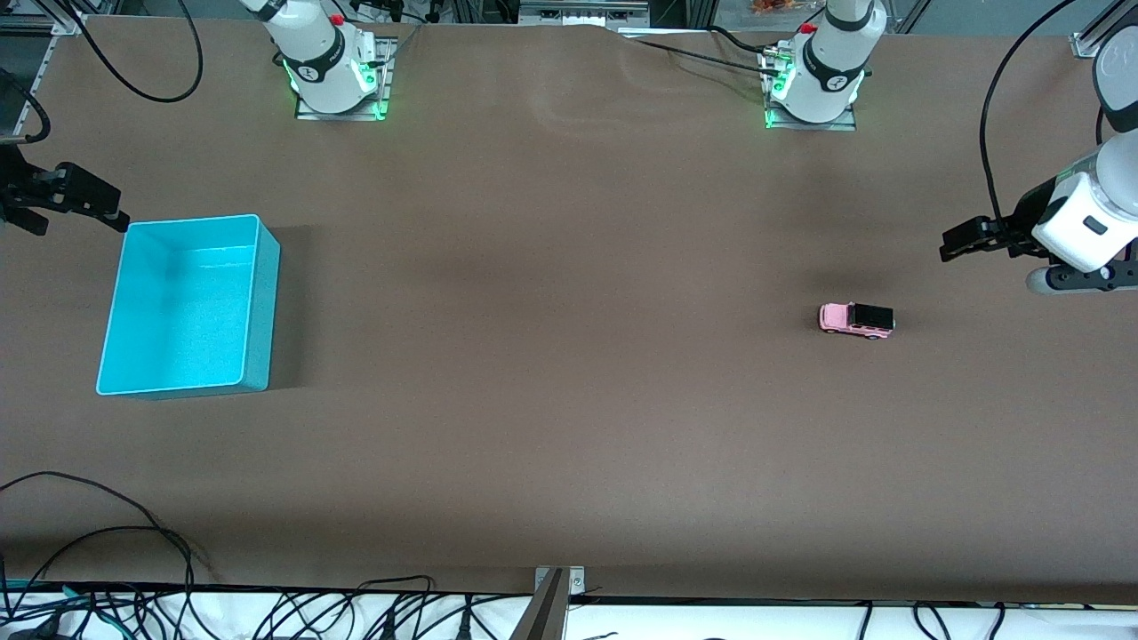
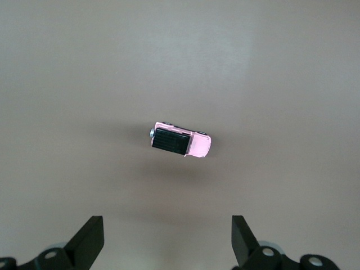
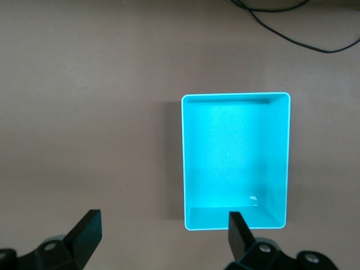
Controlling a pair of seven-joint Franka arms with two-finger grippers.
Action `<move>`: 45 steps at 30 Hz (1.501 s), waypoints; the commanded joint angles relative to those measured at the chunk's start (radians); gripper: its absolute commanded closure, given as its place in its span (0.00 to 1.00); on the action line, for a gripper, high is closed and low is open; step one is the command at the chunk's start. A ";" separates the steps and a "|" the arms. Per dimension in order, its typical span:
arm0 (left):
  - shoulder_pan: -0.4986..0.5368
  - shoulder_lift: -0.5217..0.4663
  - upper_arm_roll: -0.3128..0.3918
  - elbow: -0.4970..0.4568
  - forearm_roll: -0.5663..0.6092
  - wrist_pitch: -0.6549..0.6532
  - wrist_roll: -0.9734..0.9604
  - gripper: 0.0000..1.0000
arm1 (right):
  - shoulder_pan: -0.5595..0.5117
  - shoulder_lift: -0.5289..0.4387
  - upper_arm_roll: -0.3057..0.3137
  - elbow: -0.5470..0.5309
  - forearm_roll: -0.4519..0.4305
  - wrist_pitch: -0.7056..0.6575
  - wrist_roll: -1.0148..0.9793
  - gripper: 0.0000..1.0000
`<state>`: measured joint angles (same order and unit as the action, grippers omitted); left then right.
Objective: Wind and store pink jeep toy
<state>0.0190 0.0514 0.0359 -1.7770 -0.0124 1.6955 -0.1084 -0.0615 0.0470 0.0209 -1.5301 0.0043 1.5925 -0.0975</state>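
Pink jeep toy (image 1: 856,320) is sitting upright on its wheels on the brown table (image 1: 569,400), toward the left arm's end, nothing touching it. Black roof is facing up, pink hood is pointing toward the right arm's end. In the left wrist view the jeep (image 2: 180,140) is lying on bare table with the fingers well apart from it.

Left gripper (image 1: 956,242) is hovering over the table near that end's edge, above and to the side of the jeep, not in contact. Its fingers (image 2: 90,239) are spread wide, holding nothing.

Turquoise bin (image 1: 258,293) is sitting at the right arm's end, well apart from the jeep. The right wrist view is showing only the bin's (image 3: 236,98) bare turquoise floor inside.

Right gripper (image 1: 84,200) is hanging over the table just beside the bin's corner farther from the front camera. Its fingers (image 3: 87,230) are spread too, gripping nothing.
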 commanded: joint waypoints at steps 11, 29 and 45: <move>0.021 0.102 -0.001 0.011 -0.003 0.052 -0.568 0.00 | -0.004 0.008 -0.002 0.021 0.017 -0.011 -0.008 0.00; 0.026 0.219 -0.001 -0.091 0.002 0.277 -1.283 0.00 | -0.004 0.010 -0.004 0.021 0.019 -0.009 -0.005 0.00; 0.027 0.237 -0.001 -0.354 0.022 0.622 -1.427 0.00 | -0.004 0.010 -0.002 0.021 0.017 -0.011 -0.008 0.00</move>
<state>0.0411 0.2951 0.0384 -2.0800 -0.0096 2.2579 -1.5085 -0.0620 0.0482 0.0201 -1.5301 0.0043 1.5908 -0.0975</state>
